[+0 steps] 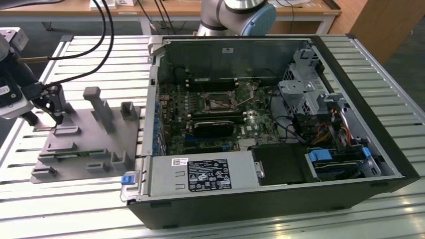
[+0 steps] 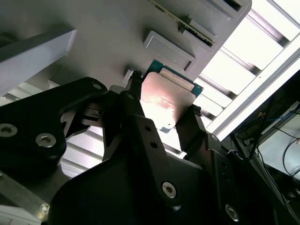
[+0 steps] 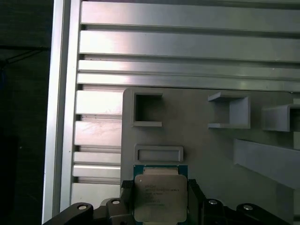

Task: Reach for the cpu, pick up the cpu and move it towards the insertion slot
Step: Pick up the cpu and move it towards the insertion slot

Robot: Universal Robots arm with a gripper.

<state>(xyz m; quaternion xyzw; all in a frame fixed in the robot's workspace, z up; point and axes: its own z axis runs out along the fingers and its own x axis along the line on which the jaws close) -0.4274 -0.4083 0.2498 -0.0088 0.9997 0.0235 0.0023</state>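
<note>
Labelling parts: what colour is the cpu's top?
The cpu is silvery, teal-rimmed; best in the first wrist view.

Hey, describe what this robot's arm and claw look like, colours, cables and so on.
The arm has rounded silver-grey joints with a pale blue cap. Black cables lead to its wrist, beside a white-grey housing. The claw is matte black, built of chunky angular plates with two slim fingers and silvery screws.

Open computer case (image 1: pixel 265 209): a black label (image 1: pixel 207 175) crowded with white print and symbols covers the power supply (image 1: pixel 166 178) at its near edge, with a small white sticker (image 1: pixel 180 161) just beside it. In the first wrist view, faint lines of print mark the cpu (image 3: pixel 159 197). None of it is legible.
</note>
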